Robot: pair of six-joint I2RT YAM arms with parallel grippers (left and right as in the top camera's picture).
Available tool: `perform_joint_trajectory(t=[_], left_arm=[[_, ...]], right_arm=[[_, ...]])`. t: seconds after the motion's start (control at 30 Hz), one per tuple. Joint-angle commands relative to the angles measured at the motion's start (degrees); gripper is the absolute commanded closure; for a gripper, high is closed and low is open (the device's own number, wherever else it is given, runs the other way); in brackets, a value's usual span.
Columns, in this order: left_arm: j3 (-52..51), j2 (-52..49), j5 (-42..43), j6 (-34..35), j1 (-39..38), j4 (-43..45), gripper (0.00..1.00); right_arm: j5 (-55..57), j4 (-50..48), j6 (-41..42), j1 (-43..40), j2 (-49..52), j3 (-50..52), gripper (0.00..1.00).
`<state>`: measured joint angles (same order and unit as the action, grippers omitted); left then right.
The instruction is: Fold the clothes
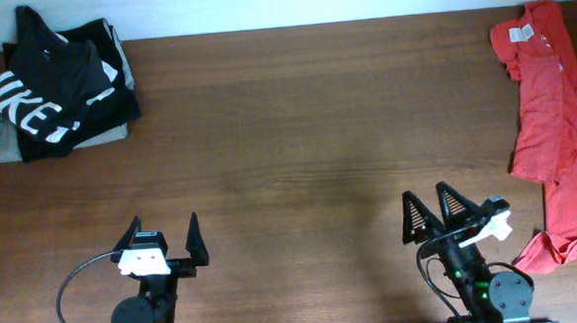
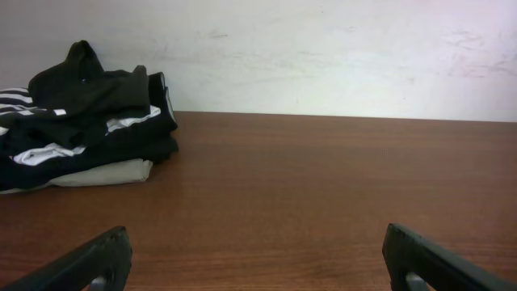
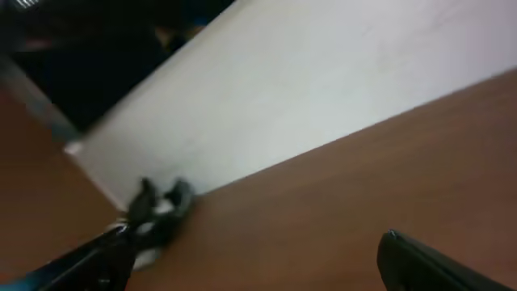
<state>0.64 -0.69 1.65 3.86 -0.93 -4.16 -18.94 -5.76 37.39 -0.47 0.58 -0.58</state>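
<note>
The clothes, a red-orange T-shirt (image 1: 556, 128) with a small white neck label, lie crumpled along the table's right edge in the overhead view, partly cut off by the frame. My right gripper (image 1: 430, 208) stands open near the front edge, a short way left of the shirt's lower end, with nothing between its fingers (image 3: 428, 263). My left gripper (image 1: 162, 232) is open too, at the front left, far from the shirt. Neither wrist view shows the red shirt. Bare wood lies between the left fingers (image 2: 97, 263).
A pile of a black shirt with large white letters (image 1: 52, 85) on a grey-olive folded garment (image 1: 6, 145) sits at the back left corner, also in the left wrist view as the black pile (image 2: 85, 121). A white wall (image 2: 323, 56) runs behind the brown wooden table (image 1: 297, 131).
</note>
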Motion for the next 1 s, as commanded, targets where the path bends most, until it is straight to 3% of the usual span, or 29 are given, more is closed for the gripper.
perform_joint_trajectory(t=[0.0, 0.07, 0.17, 0.23, 0.3, 0.53, 0.6, 0.77, 0.97], left_arm=[[-0.1, 0.3, 0.5, -1.1, 0.2, -0.4, 0.01], [-0.1, 0.3, 0.5, -1.1, 0.1, -0.4, 0.01], [-0.1, 0.3, 0.5, -1.1, 0.2, -0.4, 0.01], [-0.1, 0.3, 0.5, -1.1, 0.1, -0.4, 0.01], [-0.1, 0.3, 0.5, -1.1, 0.1, -0.4, 0.01], [-0.1, 0.3, 0.5, -1.1, 0.1, -0.4, 0.01], [-0.1, 0.3, 0.5, -1.1, 0.2, -0.4, 0.01], [-0.1, 0.3, 0.5, -1.1, 0.2, -0.4, 0.01], [-0.1, 0.3, 0.5, -1.1, 0.1, -0.4, 0.01]], right_arm=[[-5.2, -0.5, 9.1, 0.5, -0.4, 0.3, 0.01], [-5.9, -4.1, 11.5, 0.5, -0.4, 0.3, 0.01], [-4.7, -16.6, 7.1, 0.5, -0.4, -0.4, 0.01], [-1.0, -18.9, 6.9, 0.5, -0.2, -3.0, 0.01], [1.7, -18.3, -1.3, 0.5, 2.0, -9.5, 0.01], [16.3, 4.5, -24.7, 0.4, 32.9, -41.1, 0.01], [23.6, 16.0, -29.2, 0.4, 44.9, -53.0, 0.01], [36.2, 41.3, -30.1, -5.5, 78.4, -84.8, 0.01], [37.7, 50.0, -30.1, -16.3, 99.1, -91.5, 0.02]])
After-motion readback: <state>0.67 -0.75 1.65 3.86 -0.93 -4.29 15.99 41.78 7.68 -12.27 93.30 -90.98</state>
